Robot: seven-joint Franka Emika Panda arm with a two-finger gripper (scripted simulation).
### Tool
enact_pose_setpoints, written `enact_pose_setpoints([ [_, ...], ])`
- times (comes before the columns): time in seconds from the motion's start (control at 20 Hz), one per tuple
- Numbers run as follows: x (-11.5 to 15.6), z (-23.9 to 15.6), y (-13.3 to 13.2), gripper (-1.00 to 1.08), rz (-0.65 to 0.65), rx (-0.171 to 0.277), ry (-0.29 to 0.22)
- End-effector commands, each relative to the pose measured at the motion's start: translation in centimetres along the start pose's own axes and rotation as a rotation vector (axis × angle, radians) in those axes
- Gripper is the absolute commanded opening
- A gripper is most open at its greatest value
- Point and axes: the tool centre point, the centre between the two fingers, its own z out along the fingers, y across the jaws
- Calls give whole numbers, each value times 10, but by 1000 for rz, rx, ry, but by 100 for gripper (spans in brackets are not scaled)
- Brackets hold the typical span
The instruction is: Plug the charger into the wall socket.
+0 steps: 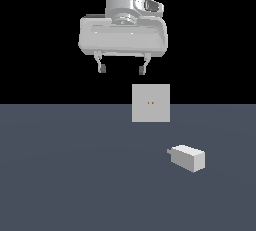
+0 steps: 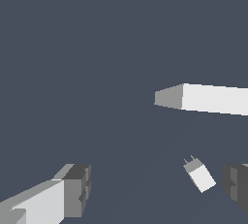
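Exterior view puts the charger (image 1: 189, 158) lying on the table (image 1: 70, 175), below and toward the exterior view's right of the wall socket (image 1: 150, 103), apart from it. Its short prong stub points toward the exterior view's left, not yet at the plate's two small holes. I judge it a rigid, light block with smooth flat faces, so it may slip or twist if I pinch it off-centre. I would take it across the two long side faces, near the middle of the body, well back from the prongs. My hand (image 1: 122, 68) hangs high above the table with its fingers spread wide and nothing between them. In the wrist view the charger (image 2: 199, 174) sits close to one fingertip. Nothing else lies on the table; only the upright socket plate stands near my descent path.
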Motion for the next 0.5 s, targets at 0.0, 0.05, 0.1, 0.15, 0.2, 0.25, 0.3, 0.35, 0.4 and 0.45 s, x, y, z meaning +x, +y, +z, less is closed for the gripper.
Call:
enact_pose_setpoints([
  [0.0,0,0,0,100,0,0,0],
  [0.05,0,0,0,100,0,0,0],
  [0.1,0,0,0,100,-2,0,1],
  [0.15,-1,1,1,100,-4,0,1],
  [0.2,-2,1,1,100,-8,0,2],
  [0.25,-3,2,2,100,-12,0,4],
  [0.3,-4,3,3,100,-17,0,5],
  [0.35,-6,4,4,100,-23,0,7],
  [0.4,-7,5,5,100,-31,0,9],
  [0.45,-9,7,6,100,-39,0,11],
])
